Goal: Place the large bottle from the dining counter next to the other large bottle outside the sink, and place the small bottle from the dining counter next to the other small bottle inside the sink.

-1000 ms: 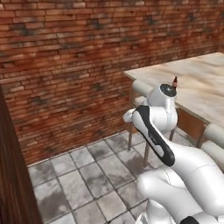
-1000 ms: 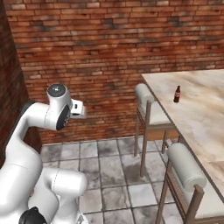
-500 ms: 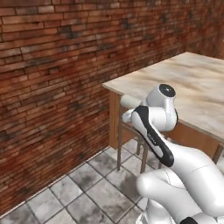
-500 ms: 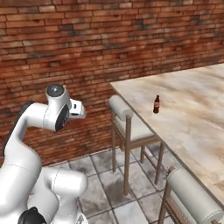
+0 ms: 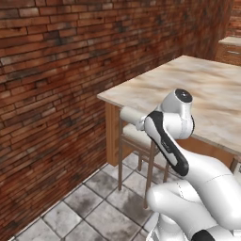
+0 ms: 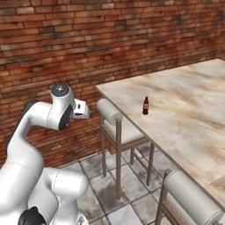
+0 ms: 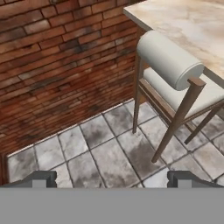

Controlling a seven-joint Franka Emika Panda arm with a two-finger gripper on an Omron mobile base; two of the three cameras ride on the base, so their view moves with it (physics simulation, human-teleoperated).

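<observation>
The base has driven on, bringing the dining counter point(image 6: 184, 110) closer beside the brick wall point(image 5: 56, 70). A small bottle point(image 6: 145, 106) stands upright near its corner, above a stool point(image 7: 175, 74). The gripper point(image 7: 111, 181), jaws spread wide and empty, looks down at floor tiles point(image 7: 100, 148).

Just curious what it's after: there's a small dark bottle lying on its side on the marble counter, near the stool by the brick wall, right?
Not quite. The small dark bottle stands upright on the dining counter, as the right base view shows. It is indeed near the stool by the brick wall.
</observation>
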